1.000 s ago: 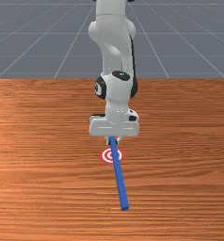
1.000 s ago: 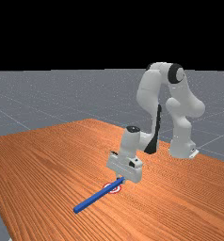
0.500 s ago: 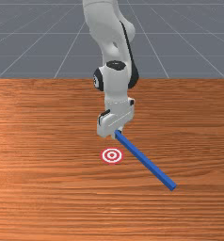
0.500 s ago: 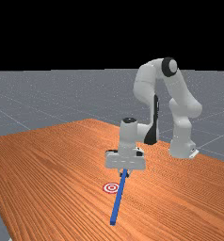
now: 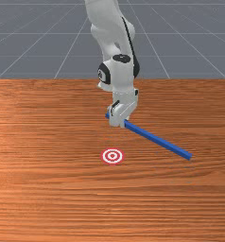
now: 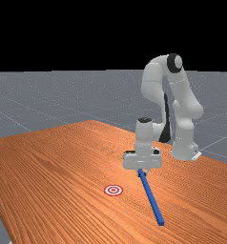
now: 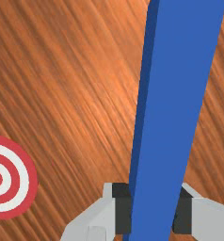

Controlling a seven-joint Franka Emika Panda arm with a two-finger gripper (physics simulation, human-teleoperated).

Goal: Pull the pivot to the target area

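My tool grips the blue bar, its long axis slanting mostly to the front view's right of the bullseye target.

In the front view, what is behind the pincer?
The blue bar runs behind it, its short end emerging at the front view's left, with table around. The pincer covers the stretch between.

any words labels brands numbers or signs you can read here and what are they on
No readable words, labels, brands or numbers.
Round target of red and white rings, on the orange-brown wooden table: a bullseye sign without lettering.
Long blue bar: plain.
Pale mark on the white arm's round black joint cap: too small to read.
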